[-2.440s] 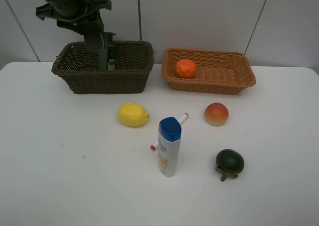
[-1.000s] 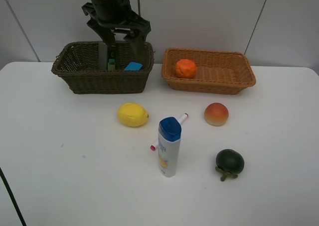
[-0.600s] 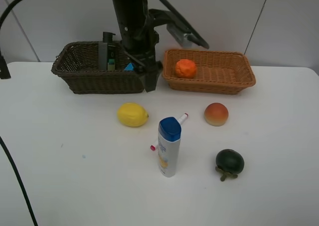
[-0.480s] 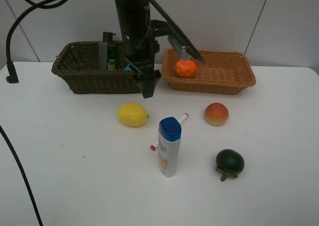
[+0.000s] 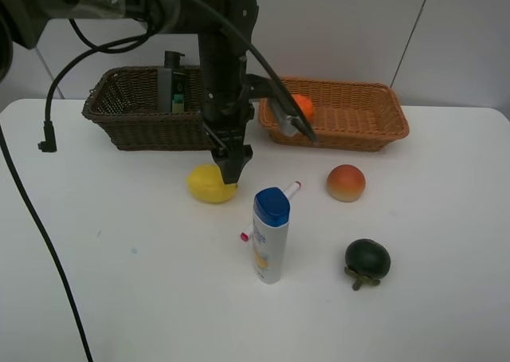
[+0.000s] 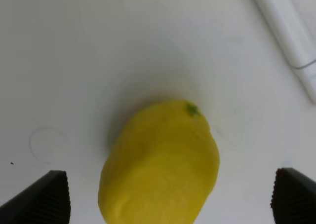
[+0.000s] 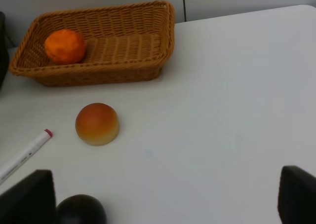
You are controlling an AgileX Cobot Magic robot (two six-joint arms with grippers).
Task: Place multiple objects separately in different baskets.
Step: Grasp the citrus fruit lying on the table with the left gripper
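Lying on its side on the far half of the tabletop, a little toward the left edge from the middle, the yellow lemon (image 5: 212, 184) sits just in front of the dark brown basket (image 5: 151, 131), which stands along the far edge. Its long axis runs roughly parallel to that edge. The left end effector (image 5: 232, 167) hangs over the end of the lemon nearer the right edge, tips pointing down; whether it touches the fruit cannot be told. In the left wrist view the lemon lies between two ribbed fingertips (image 6: 52, 199) that stand wide apart with a gap on either side, so this end effector is open and holds nothing. The line between the fingertips crosses the lemon's long axis, so closing would likely catch the narrower girth. The move seems to call for a short straight descent.

The right end effector (image 7: 160, 199) is likewise spread and empty. Its camera looks on the red-yellow peach (image 7: 97, 123) and the light orange-tan basket (image 7: 113, 73) toward the right edge, so the left arm is plainly nearer. The pink-tipped white marker (image 5: 291, 190) lies near the lemon on its right, where a finger might brush it.
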